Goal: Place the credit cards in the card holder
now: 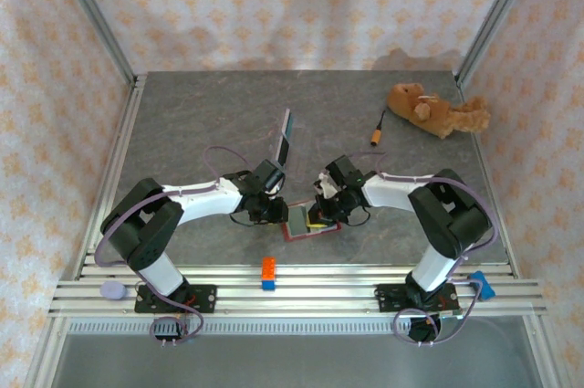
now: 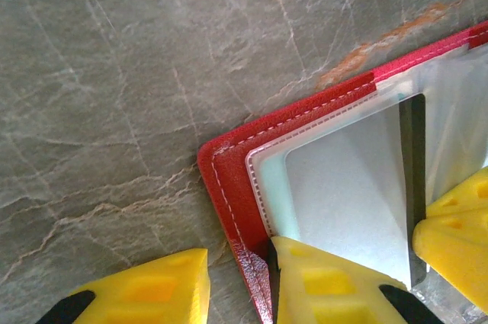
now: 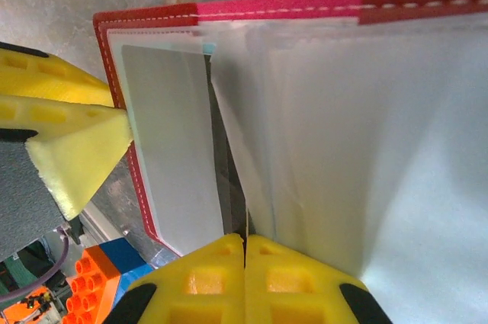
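The card holder (image 1: pixel 310 224), a red wallet, lies open on the table with its pale plastic sleeves (image 3: pixel 358 141) facing up. My left gripper (image 2: pixel 238 251) stands partly open astride the wallet's red corner edge (image 2: pixel 229 179). One finger (image 2: pixel 335 282) rests on the inner sleeve and the other (image 2: pixel 152 290) sits on the table outside. My right gripper (image 3: pixel 245 236) is shut on the edge of a clear plastic sleeve. A dark strip (image 2: pixel 412 171) shows flat in the wallet in the left wrist view. In the top view both grippers (image 1: pixel 276 208) (image 1: pixel 321 210) meet over the wallet.
A brown plush bear (image 1: pixel 438 111) lies at the back right, with an orange-handled tool beside it. A thin upright piece with a teal edge (image 1: pixel 285 137) stands behind the grippers. An orange and blue brick (image 1: pixel 268 273) sits on the front rail.
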Controlling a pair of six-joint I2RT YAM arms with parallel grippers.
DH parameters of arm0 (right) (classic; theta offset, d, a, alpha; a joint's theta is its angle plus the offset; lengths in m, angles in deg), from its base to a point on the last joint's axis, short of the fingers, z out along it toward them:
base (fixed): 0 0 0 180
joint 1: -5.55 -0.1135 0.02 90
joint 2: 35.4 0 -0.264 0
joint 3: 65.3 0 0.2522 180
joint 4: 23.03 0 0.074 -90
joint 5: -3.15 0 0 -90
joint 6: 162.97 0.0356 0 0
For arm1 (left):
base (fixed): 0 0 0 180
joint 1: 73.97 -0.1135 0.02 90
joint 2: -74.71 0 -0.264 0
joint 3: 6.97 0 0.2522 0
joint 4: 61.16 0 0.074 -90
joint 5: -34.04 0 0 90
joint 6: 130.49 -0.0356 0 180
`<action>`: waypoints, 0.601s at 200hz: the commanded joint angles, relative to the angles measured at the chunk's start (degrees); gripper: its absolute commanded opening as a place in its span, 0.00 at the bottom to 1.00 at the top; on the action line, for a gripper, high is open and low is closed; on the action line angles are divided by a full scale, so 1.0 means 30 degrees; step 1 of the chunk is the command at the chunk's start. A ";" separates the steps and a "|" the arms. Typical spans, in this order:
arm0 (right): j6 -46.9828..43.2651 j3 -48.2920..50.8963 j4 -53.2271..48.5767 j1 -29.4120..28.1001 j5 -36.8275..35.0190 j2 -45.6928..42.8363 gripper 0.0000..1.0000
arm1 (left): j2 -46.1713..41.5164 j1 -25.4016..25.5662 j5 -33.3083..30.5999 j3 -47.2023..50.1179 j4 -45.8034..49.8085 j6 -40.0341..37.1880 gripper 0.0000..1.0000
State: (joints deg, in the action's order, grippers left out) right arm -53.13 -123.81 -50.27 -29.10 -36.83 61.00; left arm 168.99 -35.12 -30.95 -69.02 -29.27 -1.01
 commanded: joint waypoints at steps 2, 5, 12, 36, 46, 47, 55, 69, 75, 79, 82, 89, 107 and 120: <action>-0.0649 -0.0425 -0.0616 -0.0277 0.0300 0.0480 0.00 | 0.1179 0.0468 0.0890 -0.0822 -0.4109 -0.0384 0.25; -0.0710 -0.0462 -0.0640 -0.0284 0.0364 0.0522 0.00 | 0.1181 0.0468 0.0912 -0.0852 -0.4110 -0.0388 0.25; -0.0765 -0.0551 -0.0672 -0.0285 0.0450 0.0587 0.00 | 0.1239 0.0483 0.0919 -0.0910 -0.4082 -0.0417 0.26; -0.0745 -0.0763 -0.0419 -0.0502 0.0649 0.0730 0.00 | 0.1313 0.0468 0.0999 -0.1023 -0.4198 -0.0417 0.25; -0.0695 -0.0831 -0.0295 -0.0570 0.0692 0.0867 0.00 | 0.1356 0.0476 0.1022 -0.1085 -0.4198 -0.0447 0.25; -0.0694 -0.0838 -0.0275 -0.0574 0.0710 0.0890 0.00 | 0.1356 0.0472 0.1029 -0.1092 -0.4198 -0.0447 0.25; -0.0710 -0.0888 -0.0204 -0.0606 0.0758 0.1000 0.00 | 0.1389 0.0462 0.1037 -0.1129 -0.4172 -0.0501 0.25; -0.0700 -0.0940 -0.0060 -0.0636 0.0858 0.1160 0.00 | 0.1394 0.0438 0.1008 -0.1179 -0.4125 -0.0546 0.26; -0.0741 -0.0934 0.0028 -0.0664 0.1000 0.1204 0.00 | 0.1386 0.0410 0.1007 -0.1187 -0.4110 -0.0592 0.26; -0.0710 -0.0918 0.0087 -0.0687 0.1043 0.1232 0.00 | 0.1377 0.0385 0.0980 -0.1188 -0.4099 -0.0593 0.25; -0.0729 -0.0908 0.0121 -0.0694 0.1061 0.1235 0.00 | 0.1359 0.0366 0.0964 -0.1188 -0.4083 -0.0619 0.25; -0.0788 -0.0903 0.0198 -0.0746 0.1149 0.1236 0.00 | 0.1357 0.0325 0.0964 -0.1188 -0.4081 -0.0644 0.26; -0.1055 -0.0933 0.0200 -0.0895 0.1320 0.1181 0.00 | 0.1357 0.0200 0.1058 -0.1173 -0.4081 -0.0681 0.26; -0.1133 -0.0987 0.0298 -0.0958 0.1431 0.1093 0.00 | 0.1310 0.0103 0.1123 -0.1162 -0.4110 -0.0652 0.27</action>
State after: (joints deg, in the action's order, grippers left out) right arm -54.77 -125.58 -50.88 -29.96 -34.86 63.36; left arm 169.99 -35.27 -30.93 -70.53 -27.39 -1.56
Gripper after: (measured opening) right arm 0.046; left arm 0.260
